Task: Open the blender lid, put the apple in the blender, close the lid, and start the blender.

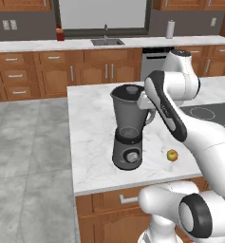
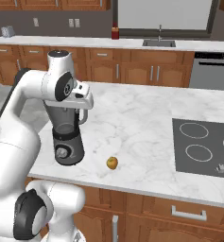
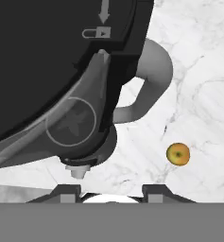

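In the hand view, the round dark grey blender lid point(image 3: 47, 56) runs off the top and left edges. In the right base view, the white arm covers the rim of the translucent smoky blender jar point(image 2: 64, 120).

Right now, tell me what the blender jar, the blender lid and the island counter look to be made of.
Blender jar: smoky translucent plastic or glass; the blade shows through it in the hand view.
Blender lid: dark matte plastic, probably; moulded lock mark.
Island counter: white marble or marble-look stone, grey veining, smooth.
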